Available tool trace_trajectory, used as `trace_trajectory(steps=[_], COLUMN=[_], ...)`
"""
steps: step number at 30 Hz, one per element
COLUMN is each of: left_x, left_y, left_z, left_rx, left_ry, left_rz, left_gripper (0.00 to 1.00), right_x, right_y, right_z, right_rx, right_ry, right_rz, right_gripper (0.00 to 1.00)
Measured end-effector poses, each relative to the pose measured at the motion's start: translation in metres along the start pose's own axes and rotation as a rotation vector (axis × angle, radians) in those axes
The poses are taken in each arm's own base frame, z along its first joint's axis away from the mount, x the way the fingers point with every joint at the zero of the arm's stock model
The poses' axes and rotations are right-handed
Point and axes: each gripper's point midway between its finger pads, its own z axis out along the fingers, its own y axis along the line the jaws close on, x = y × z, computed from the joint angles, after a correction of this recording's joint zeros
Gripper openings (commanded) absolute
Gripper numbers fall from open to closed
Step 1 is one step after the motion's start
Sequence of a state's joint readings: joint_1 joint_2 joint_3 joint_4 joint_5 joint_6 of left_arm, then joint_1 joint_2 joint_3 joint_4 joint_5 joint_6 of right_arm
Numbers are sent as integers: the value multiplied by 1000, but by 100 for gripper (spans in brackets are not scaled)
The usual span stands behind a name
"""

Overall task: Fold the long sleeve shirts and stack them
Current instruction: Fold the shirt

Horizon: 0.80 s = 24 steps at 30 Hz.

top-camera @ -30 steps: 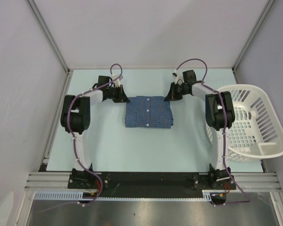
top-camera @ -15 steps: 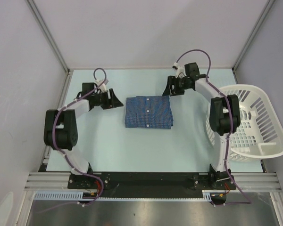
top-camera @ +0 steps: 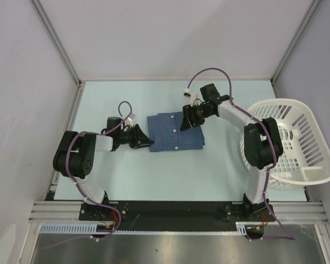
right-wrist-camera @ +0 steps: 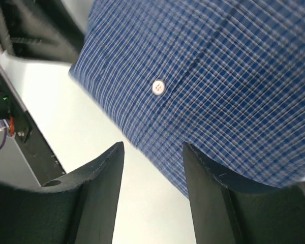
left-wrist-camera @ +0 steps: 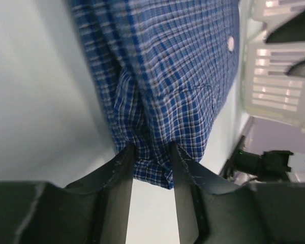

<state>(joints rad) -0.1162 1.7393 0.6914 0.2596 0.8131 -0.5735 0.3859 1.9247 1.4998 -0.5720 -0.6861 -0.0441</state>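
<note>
There is one shirt point(top-camera: 170, 135), folded into a neat blue-checked rectangle and lying flat near the middle of the table point(top-camera: 209, 170), plus one basket point(top-camera: 289, 148) and two grippers. The left gripper point(top-camera: 146, 140) is low at the shirt's near left corner. In the left wrist view its fingers point(left-wrist-camera: 124, 168) stand partway apart, with the bunched corner of the shirt point(left-wrist-camera: 178, 66) showing in the gap, but it is not pinching that corner. The right gripper point(top-camera: 186, 122) hangs over the far right part of the shirt. In its wrist view the jaws are spread wide around nothing, with the shirt's point(right-wrist-camera: 208, 66) edge and one white button point(right-wrist-camera: 158, 87) below them; I cannot tell whether a fingertip touches the cloth. The white slatted basket stands at the table's right edge, well apart from the shirt, with only its own slatted walls and floor showing inside.
</note>
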Motion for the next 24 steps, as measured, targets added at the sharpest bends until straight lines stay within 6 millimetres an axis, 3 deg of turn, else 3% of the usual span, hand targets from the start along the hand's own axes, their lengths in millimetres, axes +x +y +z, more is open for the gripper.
trace_trajectory(steps=[4,7,10,13,16,19,22,24], left_x=[24,30,15,-7,-12,-3,13,29], left_y=[-26,-37,-37,-33,-27,-27,-47,-67], left_z=[14,12,-3,-21,-25,-21,-13,-6], left_rx=[86,119,107,85,61,68,126,166], left_ry=[53,64,4,-88,-117,-89,-27,30], left_rz=[-20,-29,-31,-23,-29,-32,1,51], left_gripper=[41,45,45,38,36,43,47,60], right_x=[10,13,11,11,14,17,20,20], right_y=[-19,-24,-23,-14,-1,10,14,11], right_z=[6,4,3,5,10,16,21,26], right_rx=[22,32,31,14,-12,-35,-62,-75], right_ry=[29,38,38,44,60,73,80,74], right_rz=[23,22,7,-24,-77,-113,-125,-121], right_gripper=[51,48,41,36,33,31,31,31])
